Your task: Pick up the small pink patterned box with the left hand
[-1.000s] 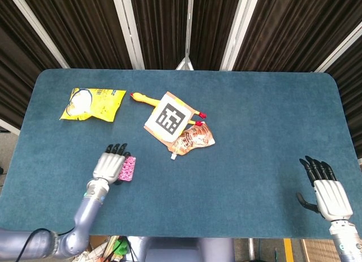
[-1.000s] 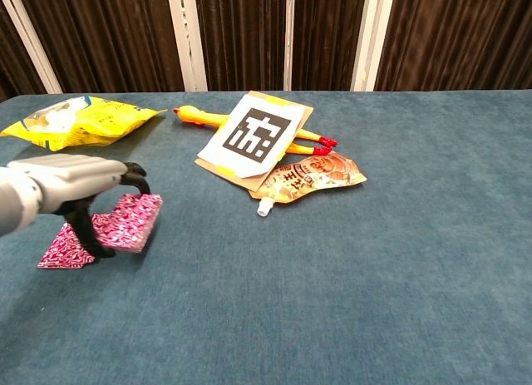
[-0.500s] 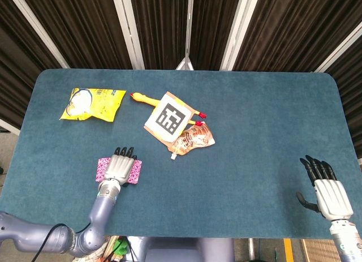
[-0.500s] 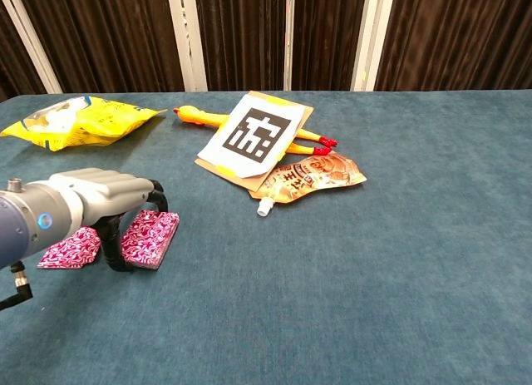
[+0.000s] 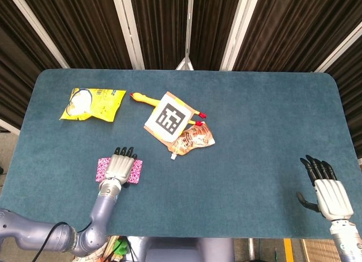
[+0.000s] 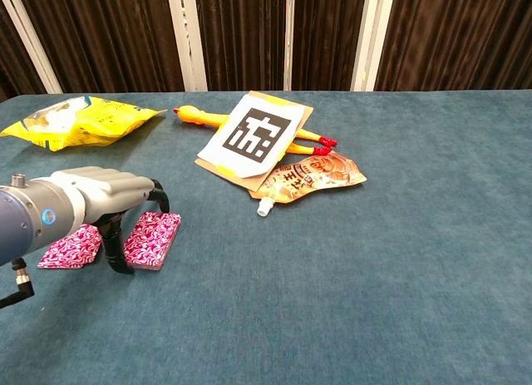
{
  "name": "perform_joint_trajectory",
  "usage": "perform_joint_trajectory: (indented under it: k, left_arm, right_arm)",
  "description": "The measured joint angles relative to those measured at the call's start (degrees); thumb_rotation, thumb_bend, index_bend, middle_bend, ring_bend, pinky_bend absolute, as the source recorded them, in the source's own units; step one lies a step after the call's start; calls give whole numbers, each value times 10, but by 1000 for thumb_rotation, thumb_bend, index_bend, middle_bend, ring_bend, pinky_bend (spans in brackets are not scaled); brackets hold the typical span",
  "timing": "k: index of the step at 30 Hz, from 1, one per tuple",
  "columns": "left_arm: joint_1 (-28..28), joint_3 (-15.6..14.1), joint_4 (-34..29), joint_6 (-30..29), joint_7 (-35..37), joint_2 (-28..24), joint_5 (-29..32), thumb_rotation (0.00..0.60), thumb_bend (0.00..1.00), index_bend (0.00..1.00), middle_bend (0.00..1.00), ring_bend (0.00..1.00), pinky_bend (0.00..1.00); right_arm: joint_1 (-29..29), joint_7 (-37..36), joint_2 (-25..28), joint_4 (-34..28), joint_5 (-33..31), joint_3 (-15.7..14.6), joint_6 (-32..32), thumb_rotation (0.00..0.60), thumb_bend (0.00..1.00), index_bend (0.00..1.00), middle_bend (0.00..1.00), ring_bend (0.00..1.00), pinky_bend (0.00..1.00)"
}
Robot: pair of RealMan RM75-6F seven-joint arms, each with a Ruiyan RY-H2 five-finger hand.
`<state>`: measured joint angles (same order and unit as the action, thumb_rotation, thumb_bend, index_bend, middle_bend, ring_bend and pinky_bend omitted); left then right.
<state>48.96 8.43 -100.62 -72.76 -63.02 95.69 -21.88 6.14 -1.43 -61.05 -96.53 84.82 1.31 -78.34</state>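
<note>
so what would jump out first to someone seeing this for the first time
Probably the left hand arched over the small pink patterned box near the table's front left, its fingers and thumb straddling it. Next, the black-and-white marker card at mid-table, lying over a yellow rubber chicken with an orange spouted pouch beside it. A yellow snack bag sits far left.
</note>
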Motion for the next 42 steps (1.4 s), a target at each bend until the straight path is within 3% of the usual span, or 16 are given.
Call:
perform_joint_trajectory:
  k: [4,10,18,28,35,42]
  left_arm:
    - [2,-3,3,0,4,4,0,600,401,376,0,0,0]
    - [2,-6,7,-2,15,8,-10,600,438,448,0,0,0]
    - [-4,-7,-14,-7,45,-11,-51,600,443,480,0,0,0]
    - [-19,-16,-49,-16,67,-79,-78,600,443,484,0,0,0]
    - [-40,-45,-69,-4,93,-113,-103,600,443,484,0,0,0]
    - [-58,-87,-110,1,109,-130,-168,600,443,484,0,0,0]
  right_arm:
    - [0,0,0,0,0,0,0,600,362,0,0,0,18]
    - [0,-1,0,1,1,0,-1,600,362,0,0,0,19]
    - [-1,-1,0,1,2,0,-2,600,362,0,0,0,18]
    - [0,2,-1,0,0,0,-1,600,363,0,0,0,18]
    - [0,6,-1,-1,-1,0,0,600,363,0,0,0,19]
    - [-1,7,-1,0,-2,1,-2,600,362,0,0,0,19]
